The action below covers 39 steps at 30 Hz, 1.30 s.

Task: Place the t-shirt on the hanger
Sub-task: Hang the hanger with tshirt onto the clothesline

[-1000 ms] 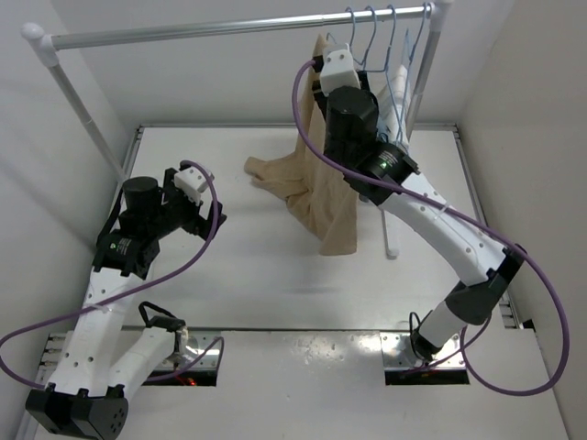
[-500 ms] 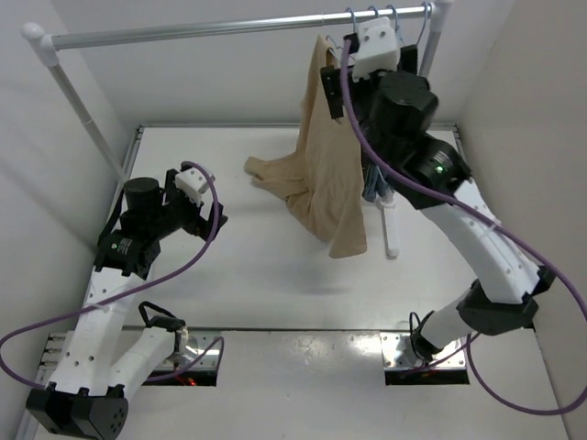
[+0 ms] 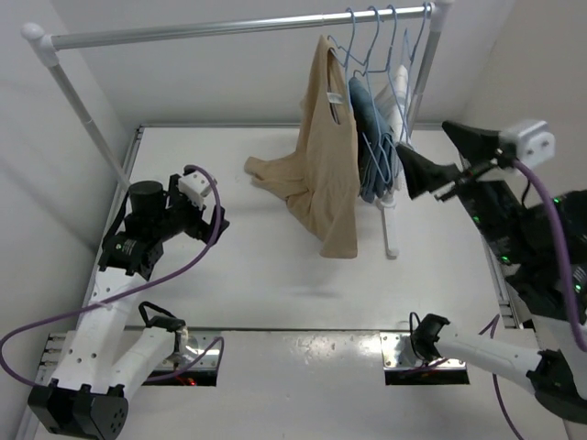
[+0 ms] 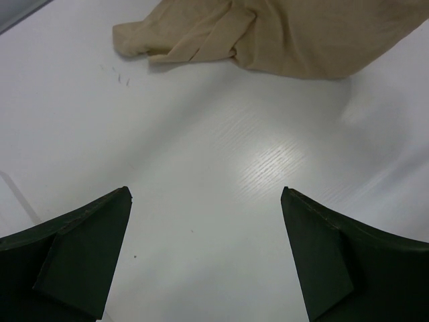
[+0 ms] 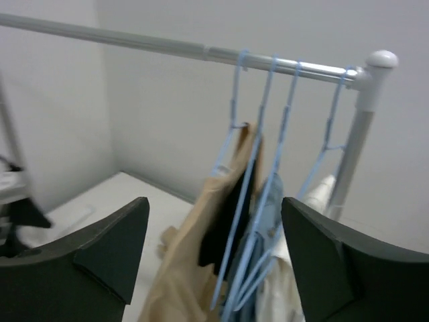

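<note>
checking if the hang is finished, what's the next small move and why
Probably ease the left gripper forward to the t-shirt where its bunched end lies on the table, and lift that end clear. The shirt hangs from the hanger on the rail, yet one end lies crumpled on the table. The left gripper and the right gripper are both open and empty.

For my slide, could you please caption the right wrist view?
Open right pincer faces the t-shirt hanging from the rail.

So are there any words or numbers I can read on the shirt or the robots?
None can be read. The t-shirt is plain tan, and the rail, the left arm and the right arm show no readable letters, numbers or labels.
</note>
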### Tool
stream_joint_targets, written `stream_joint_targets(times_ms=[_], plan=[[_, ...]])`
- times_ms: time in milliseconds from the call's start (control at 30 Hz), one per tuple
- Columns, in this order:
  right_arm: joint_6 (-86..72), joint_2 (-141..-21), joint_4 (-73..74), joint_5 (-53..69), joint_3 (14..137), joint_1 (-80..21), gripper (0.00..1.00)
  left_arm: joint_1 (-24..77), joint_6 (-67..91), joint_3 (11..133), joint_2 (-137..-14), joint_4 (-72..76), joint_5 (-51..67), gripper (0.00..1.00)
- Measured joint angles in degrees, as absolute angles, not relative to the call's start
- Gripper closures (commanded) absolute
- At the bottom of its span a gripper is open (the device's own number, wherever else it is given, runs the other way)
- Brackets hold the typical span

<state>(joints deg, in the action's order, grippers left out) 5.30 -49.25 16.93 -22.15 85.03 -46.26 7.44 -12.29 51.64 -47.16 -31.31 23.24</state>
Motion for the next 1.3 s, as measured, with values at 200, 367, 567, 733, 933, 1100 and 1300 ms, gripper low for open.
stream_joint_targets(times_ms=[200, 367, 567, 733, 933, 1100, 1300], plan=[[0.05, -46.94, 23.00, -5.82, 85.89, -45.89, 0.35, 7.44, -11.84, 49.89, -47.16, -29.74, 23.38, 0.00], [-5.32, -50.52, 28.42, 11.35, 78.04, -45.91, 0.23, 7.44, -11.73, 47.57, -47.11, -28.27, 23.53, 0.01], [-14.26, -46.28, 28.03, 26.57, 48.14, -45.95, 0.03, 7.46, -11.75, 42.98, -45.76, -27.38, 23.18, 0.01], [-20.45, -38.30, 28.62, 24.82, 35.53, -45.95, 0.00, 7.44, -11.75, 39.24, -44.77, -25.93, 22.57, 0.01], [-27.79, -37.60, 28.93, 8.38, 32.93, -46.00, 0.00, 7.44, -11.64, 37.15, -45.30, -23.59, 20.01, 0.01], [-34.44, -37.41, 31.24, -2.70, 28.53, -46.00, 0.00, 7.46, -11.53, 35.05, -45.32, -20.60, 16.60, 0.03], [-45.58, -37.28, 34.65, -15.18, 28.25, -45.89, 0.00, 7.44, -11.53, 32.21, -45.30, -19.03, 12.69, 0.03]])
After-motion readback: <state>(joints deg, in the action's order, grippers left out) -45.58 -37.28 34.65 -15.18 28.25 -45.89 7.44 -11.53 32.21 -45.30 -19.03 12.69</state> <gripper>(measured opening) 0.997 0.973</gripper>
